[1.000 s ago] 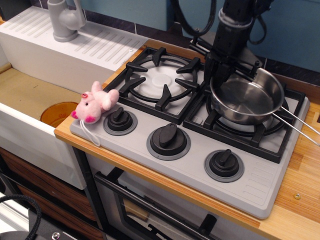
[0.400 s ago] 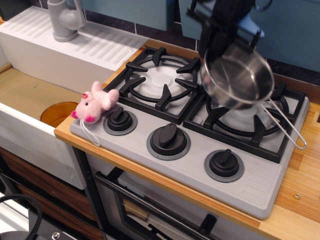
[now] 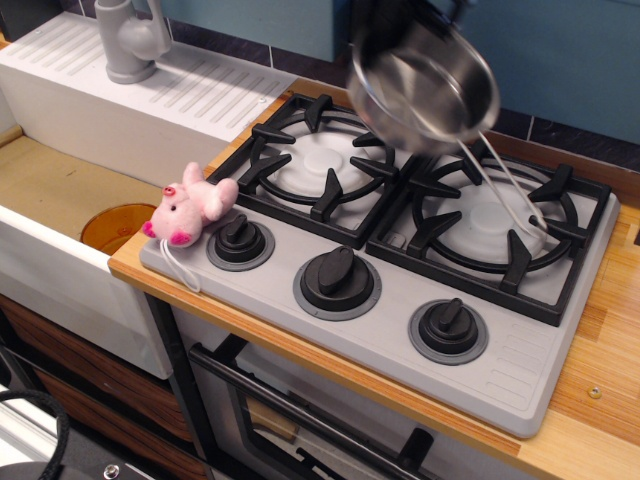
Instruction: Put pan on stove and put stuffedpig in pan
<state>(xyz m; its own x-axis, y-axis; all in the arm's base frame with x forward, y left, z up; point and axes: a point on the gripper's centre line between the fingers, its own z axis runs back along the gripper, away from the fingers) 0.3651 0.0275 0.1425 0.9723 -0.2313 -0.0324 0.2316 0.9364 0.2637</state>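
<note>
Holding pan [image 3: 425, 85] tilted in the air above the stove [image 3: 500, 350], gripper [image 3: 385, 25] mostly out of frame, jaw state unclear, pig [image 3: 190, 208] lying far down-left beside 1 knob [image 3: 240, 240].

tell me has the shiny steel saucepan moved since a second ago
Yes. The shiny steel saucepan has lifted off the right black burner grate and shifted up and left, now tilted in the air.

Arm enters from top edge, mostly out of frame; only dark, blurred lower part shows. Pincer [image 3: 385, 22] sits at far rim of pan [image 3: 425, 80], carrying it in the air, tilted. Jaws hidden by pan & blur, can't see fingertips.
</note>
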